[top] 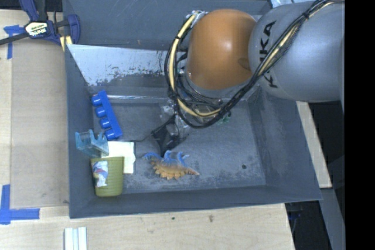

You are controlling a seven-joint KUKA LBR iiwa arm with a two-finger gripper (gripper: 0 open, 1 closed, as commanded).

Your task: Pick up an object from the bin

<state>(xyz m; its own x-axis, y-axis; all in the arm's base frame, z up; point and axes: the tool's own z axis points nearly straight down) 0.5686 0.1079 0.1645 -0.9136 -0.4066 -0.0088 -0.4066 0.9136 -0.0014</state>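
My gripper (167, 139) hangs low over the bin floor near the front middle, its dark fingers pointing down and left under the orange wrist cover. Just below the fingertips lies a small tan toy dinosaur (172, 170) with a spiky back. A little blue toy (170, 157) sits right against it, almost at the fingertips. I see nothing between the fingers.
At the bin's left lie a blue ridged plastic piece (105, 114), a pale blue clear piece (91, 143), a pale yellow block (123, 155) and an olive-green cup (108, 176) with a label. The arm and its cables cover the bin's back right.
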